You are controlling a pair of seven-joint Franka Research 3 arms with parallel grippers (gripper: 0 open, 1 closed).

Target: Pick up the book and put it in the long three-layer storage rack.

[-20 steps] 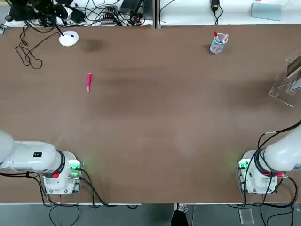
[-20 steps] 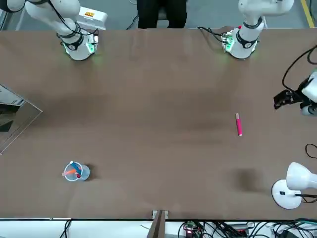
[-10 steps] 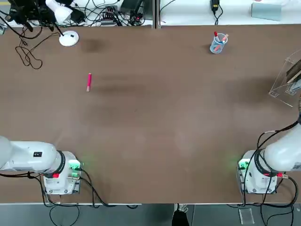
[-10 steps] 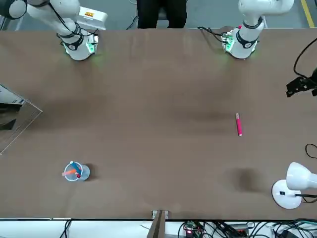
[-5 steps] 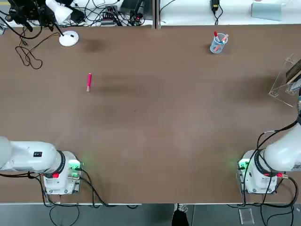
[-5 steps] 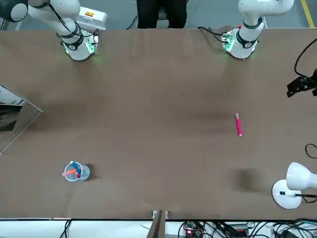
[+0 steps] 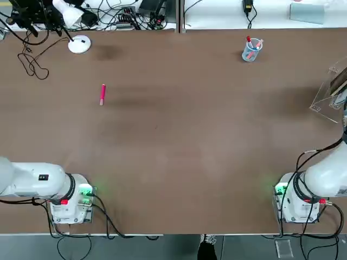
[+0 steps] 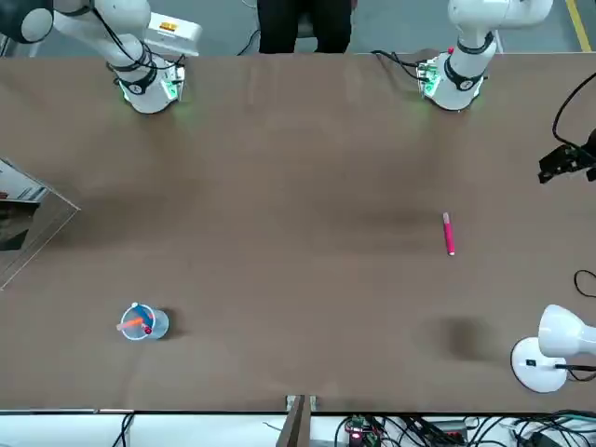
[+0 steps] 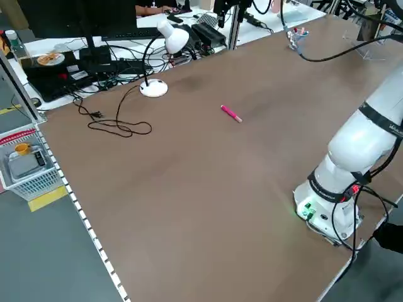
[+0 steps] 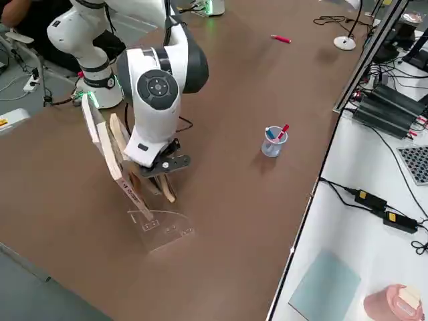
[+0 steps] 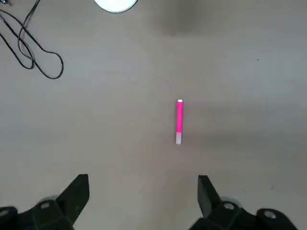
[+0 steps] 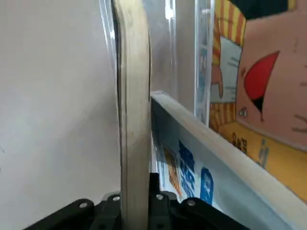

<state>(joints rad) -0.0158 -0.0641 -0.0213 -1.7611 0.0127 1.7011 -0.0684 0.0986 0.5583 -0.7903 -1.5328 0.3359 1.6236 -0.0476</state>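
The book (image 12: 133, 120) stands on edge inside the long three-layer storage rack (image 10: 160, 231), its tan page edge facing the right wrist camera. My right gripper (image 12: 135, 200) is shut on the book's upper edge. In the right side view that gripper (image 10: 164, 172) reaches down among the rack's slanted clear walls. Other books with colourful covers (image 12: 249, 96) lean in the neighbouring compartment. The rack (image 7: 329, 93) sits at the table's right edge. My left gripper (image 11: 142, 181) hangs open high above the table, nothing between its fingers.
A pink pen (image 7: 102, 93) lies on the table's left half, under the left gripper. A white desk lamp (image 7: 79, 43) and a looped black cable (image 7: 32, 62) occupy the far left corner. A clear cup of pens (image 7: 251, 50) stands at the far right.
Two seconds ago the left gripper was nearer the pen; it has drawn off toward the table's left side and now holds still. The right gripper stays shut on the book in the rack.
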